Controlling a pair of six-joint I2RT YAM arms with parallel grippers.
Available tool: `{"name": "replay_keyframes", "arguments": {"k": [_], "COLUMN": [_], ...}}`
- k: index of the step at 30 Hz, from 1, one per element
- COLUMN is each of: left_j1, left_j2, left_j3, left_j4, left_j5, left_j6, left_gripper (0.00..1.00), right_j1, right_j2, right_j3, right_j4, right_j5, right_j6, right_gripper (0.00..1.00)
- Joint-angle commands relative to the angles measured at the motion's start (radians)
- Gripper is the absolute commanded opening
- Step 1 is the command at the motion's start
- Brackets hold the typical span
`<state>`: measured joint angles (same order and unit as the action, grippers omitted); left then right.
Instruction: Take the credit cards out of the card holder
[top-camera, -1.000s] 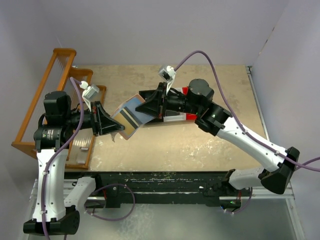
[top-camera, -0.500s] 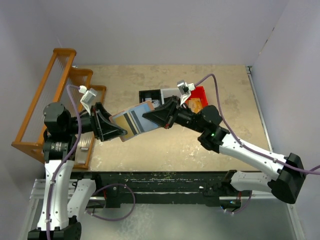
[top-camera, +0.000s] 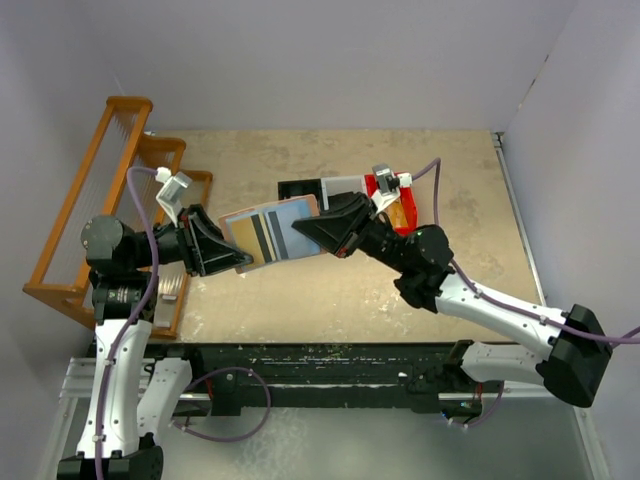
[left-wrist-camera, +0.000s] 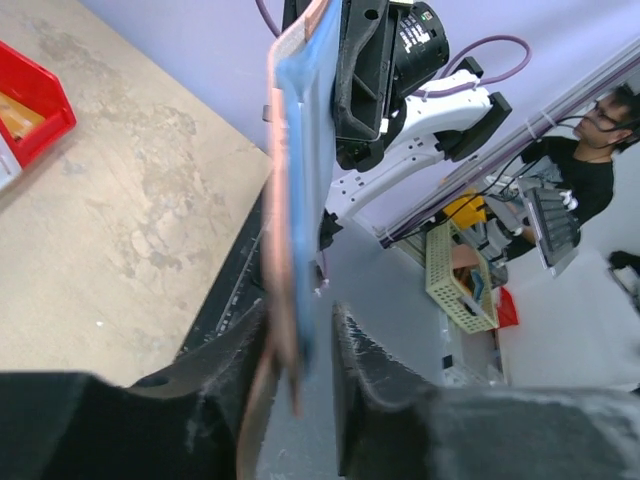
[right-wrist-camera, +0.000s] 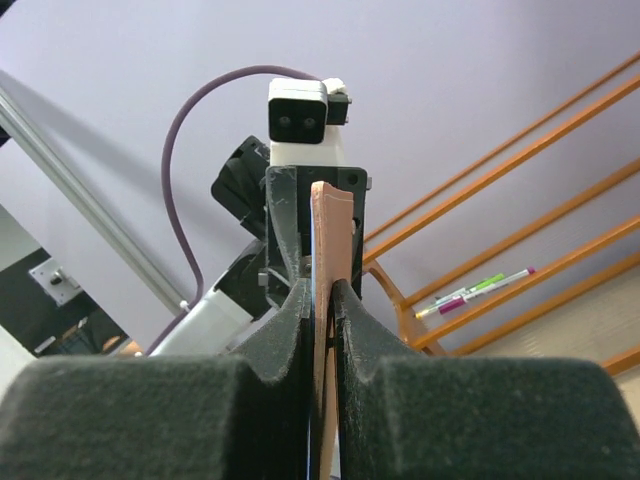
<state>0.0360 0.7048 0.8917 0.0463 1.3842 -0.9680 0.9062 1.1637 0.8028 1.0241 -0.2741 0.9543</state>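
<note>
The salmon-pink card holder (top-camera: 290, 222) hangs open in the air between my two grippers, its light blue lining facing up. A pale card with a dark stripe (top-camera: 262, 236) sits in it. My right gripper (top-camera: 300, 228) is shut on the holder's right edge, which shows edge-on in the right wrist view (right-wrist-camera: 330, 220) between the pinched fingers (right-wrist-camera: 322, 285). My left gripper (top-camera: 243, 262) is at the holder's lower left corner. In the left wrist view the holder (left-wrist-camera: 290, 180) stands between the jaws (left-wrist-camera: 300, 312) with a gap on one side. A tan-orange card (top-camera: 397, 212) lies in the red bin.
Black (top-camera: 298, 190), white (top-camera: 345, 186) and red (top-camera: 385, 185) bins stand at the table's back middle, behind the right gripper. The red bin also shows in the left wrist view (left-wrist-camera: 40, 100). A wooden rack (top-camera: 100, 180) stands along the left side, behind the left arm.
Both grippers and the card holder have shifted; the holder has turned flatter and more level. The right arm has swung right. The left jaws now show a gap beside the holder.
</note>
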Motion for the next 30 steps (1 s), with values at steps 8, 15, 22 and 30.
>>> {"name": "replay_keyframes", "arguments": {"k": [8, 15, 22, 30], "left_j1": [-0.002, -0.002, -0.002, -0.002], "left_j2": [-0.001, 0.013, 0.103, 0.147], "left_j3": [0.013, 0.079, 0.221, 0.236], "left_j4": [0.107, -0.077, -0.565, -0.713], "left_j5": [0.014, 0.015, -0.114, -0.157], "left_j6": [-0.065, 0.095, 0.537, 0.702], "left_gripper": [0.01, 0.00, 0.00, 0.00], "right_j1": [0.002, -0.024, -0.023, 0.036], "right_j2": [-0.056, -0.236, -0.224, 0.045], "right_j3": [-0.011, 0.179, 0.389, 0.449], "right_j4": [0.014, -0.646, -0.870, -0.806], "right_j5": [-0.002, 0.246, 0.234, -0.131], "right_j6": [0.029, -0.228, -0.334, -0.301], "right_gripper": [0.41, 0.75, 0.70, 0.63]}}
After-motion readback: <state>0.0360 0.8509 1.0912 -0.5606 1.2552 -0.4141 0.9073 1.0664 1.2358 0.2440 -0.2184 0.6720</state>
